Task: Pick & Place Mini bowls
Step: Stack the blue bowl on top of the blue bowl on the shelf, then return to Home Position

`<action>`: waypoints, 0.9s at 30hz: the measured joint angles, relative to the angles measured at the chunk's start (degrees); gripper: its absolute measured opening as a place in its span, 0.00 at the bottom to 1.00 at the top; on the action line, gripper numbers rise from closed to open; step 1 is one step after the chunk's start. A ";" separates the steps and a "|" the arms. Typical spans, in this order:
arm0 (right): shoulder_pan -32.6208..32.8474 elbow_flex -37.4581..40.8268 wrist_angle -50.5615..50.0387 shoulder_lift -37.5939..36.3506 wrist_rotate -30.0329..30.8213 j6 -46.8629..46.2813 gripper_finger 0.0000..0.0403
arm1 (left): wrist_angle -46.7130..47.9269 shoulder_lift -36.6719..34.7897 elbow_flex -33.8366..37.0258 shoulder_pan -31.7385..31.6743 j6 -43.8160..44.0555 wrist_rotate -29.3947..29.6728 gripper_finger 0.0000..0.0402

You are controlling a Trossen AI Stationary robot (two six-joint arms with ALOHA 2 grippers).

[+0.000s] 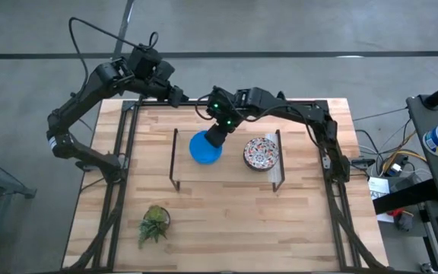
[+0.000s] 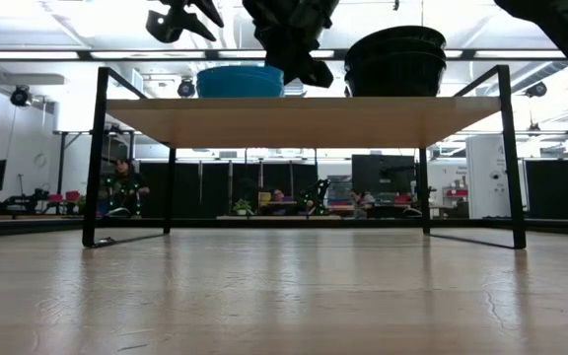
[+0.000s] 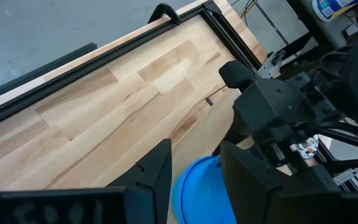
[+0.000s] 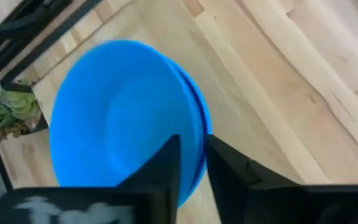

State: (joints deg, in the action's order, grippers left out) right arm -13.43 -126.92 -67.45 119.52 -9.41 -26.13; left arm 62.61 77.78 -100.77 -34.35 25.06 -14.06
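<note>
Now gripping the blue bowl [image 1: 204, 148] on the shelf [image 1: 226, 172].
My right claw [image 1: 217, 137] is pinching its rim, fingers nearly closed; my left claw [image 1: 175, 96] is hovering far-left, slightly parted, empty.

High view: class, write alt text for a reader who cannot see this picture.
Seen from above, the right gripper pinches the rim of a blue bowl stack on a small raised shelf, beside a patterned bowl stack. The left gripper waits at the table's far edge, and a small green plant stands near the front.

Smooth blue bowls [image 4: 123, 118], faintly sheened; pale wood-grain table [image 1: 226, 221]; matt black metal shelf frame [image 2: 95, 158].
</note>
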 joint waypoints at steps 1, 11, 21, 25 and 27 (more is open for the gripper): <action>-0.04 -0.12 0.13 0.00 0.04 0.00 0.18 | 0.00 0.01 0.00 0.00 0.00 0.00 0.32; 0.15 -4.10 0.48 -1.26 -0.02 3.48 0.40 | -0.02 0.02 0.06 0.07 -1.23 0.03 0.32; 0.15 -3.31 0.21 -2.58 -2.07 9.66 0.04 | 0.15 -2.23 4.12 2.69 -2.26 0.07 0.06; 0.51 -3.14 0.74 -3.07 -3.02 11.76 0.02 | -3.40 -5.90 6.78 4.55 -2.49 0.11 0.02; 0.73 -3.10 1.91 -3.86 -2.58 13.06 0.02 | -6.71 -9.00 9.22 5.36 -2.44 0.19 0.01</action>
State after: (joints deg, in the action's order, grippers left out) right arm -12.70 -130.02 -65.54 115.66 -11.99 -13.07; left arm 55.90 68.78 -91.56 -28.98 22.62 -13.87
